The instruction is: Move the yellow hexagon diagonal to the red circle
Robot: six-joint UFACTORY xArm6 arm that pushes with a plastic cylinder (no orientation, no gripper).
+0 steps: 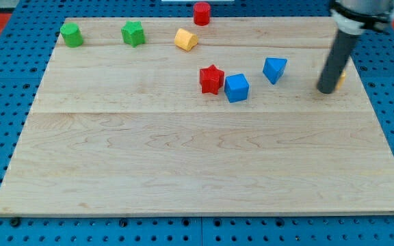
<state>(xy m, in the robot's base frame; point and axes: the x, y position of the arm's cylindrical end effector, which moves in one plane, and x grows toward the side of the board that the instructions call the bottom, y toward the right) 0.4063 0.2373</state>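
The yellow hexagon lies near the view's top, just below and left of the red circle, which stands at the board's top edge. My tip rests on the board at the view's right, far from both. It stands right against a small yellow block that is mostly hidden behind the rod, so I cannot make out its shape.
A green circle and a green star sit at the top left. A red star touches a blue cube mid-board. A blue triangle lies left of my tip. The wooden board sits on a blue pegboard.
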